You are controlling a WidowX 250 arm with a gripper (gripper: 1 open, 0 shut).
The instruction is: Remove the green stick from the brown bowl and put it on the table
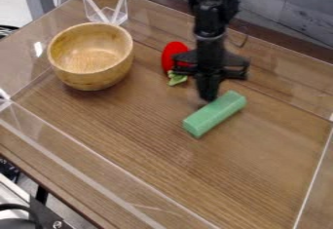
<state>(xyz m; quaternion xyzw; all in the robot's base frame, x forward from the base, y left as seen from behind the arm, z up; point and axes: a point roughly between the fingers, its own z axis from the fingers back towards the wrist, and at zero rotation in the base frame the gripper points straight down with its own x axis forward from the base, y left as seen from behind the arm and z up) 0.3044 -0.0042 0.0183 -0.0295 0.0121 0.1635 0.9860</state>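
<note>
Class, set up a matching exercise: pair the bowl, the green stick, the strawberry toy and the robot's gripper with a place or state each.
Things:
1. brown bowl
2. green stick
3. red strawberry toy
4. gripper

States:
A. jaws shut, holding nothing
B. lying flat on the table
C. empty
D. partly hidden behind the arm

Pairs: 1-C, 2-B, 3-D, 4-A

a brown wood-grain counter (117,140) fills most of the view, edged by low clear acrylic walls (78,189) that catch pale glare. behind it runs a grey, plank-like wall (293,4). dark, indistinct gear sits at the lower left corner (16,209).
</note>
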